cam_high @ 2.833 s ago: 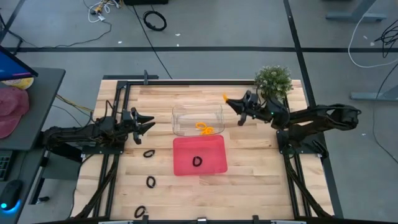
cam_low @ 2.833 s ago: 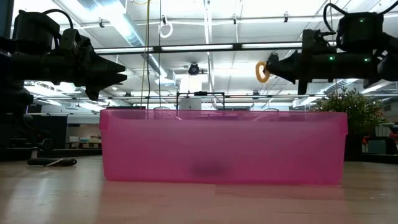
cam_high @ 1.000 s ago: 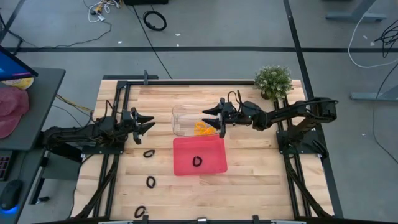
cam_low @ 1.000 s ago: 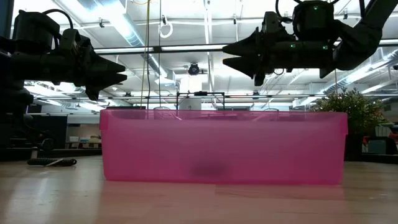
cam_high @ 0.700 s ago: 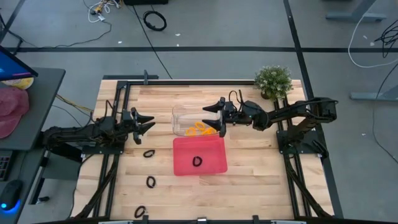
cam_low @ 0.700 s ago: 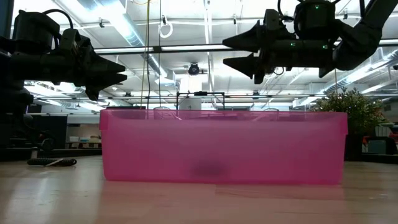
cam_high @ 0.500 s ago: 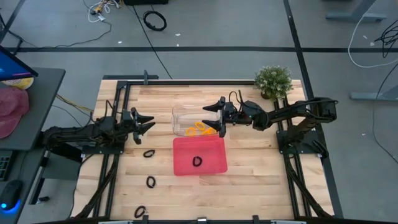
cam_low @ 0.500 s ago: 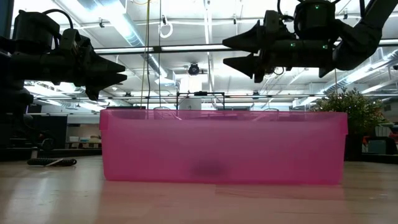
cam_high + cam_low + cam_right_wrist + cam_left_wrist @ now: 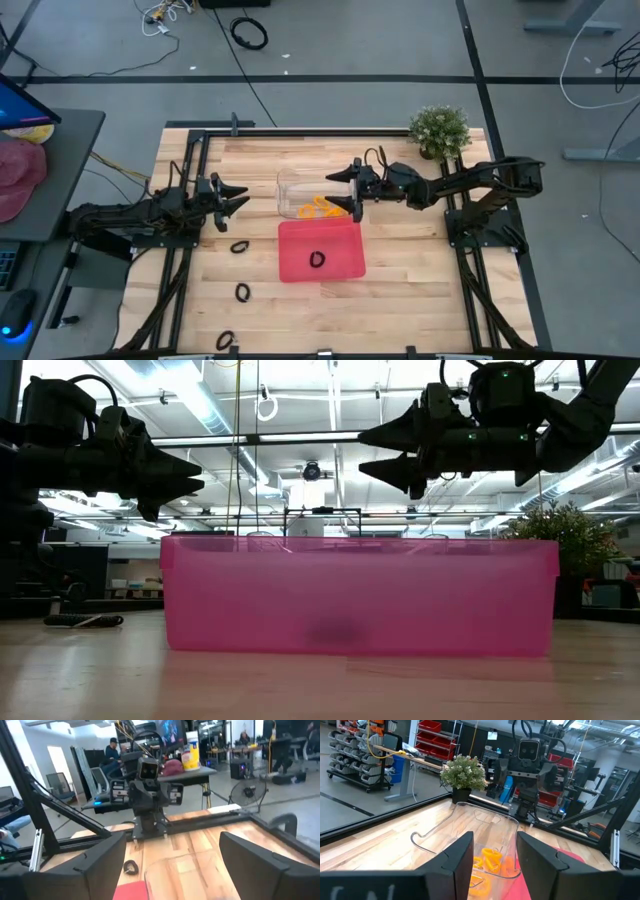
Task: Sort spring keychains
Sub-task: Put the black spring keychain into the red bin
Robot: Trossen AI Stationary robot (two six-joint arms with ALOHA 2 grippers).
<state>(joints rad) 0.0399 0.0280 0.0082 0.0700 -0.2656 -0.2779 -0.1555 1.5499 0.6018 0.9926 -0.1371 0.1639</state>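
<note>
From my low view the pink tray (image 9: 360,595) hid its black spring keychain (image 9: 317,259), my right gripper (image 9: 343,190) hovered over the clear bin (image 9: 290,188), jaws wide and empty, left gripper (image 9: 236,200) waited beside it, jaws parted.

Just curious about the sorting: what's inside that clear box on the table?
Orange spring keychains lie in a small pile inside the clear box. The right end effector hangs open over one end, so anything beneath it is hidden.

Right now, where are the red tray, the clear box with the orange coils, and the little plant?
red tray (image 9: 345,255): high view, bare floor near its right wall.
clear box (image 9: 290,188): high view, bare left part.
orange coils (image 9: 318,207): high view, middle of the heap.
plant (image 9: 439,127): high view, its leaves.
</note>
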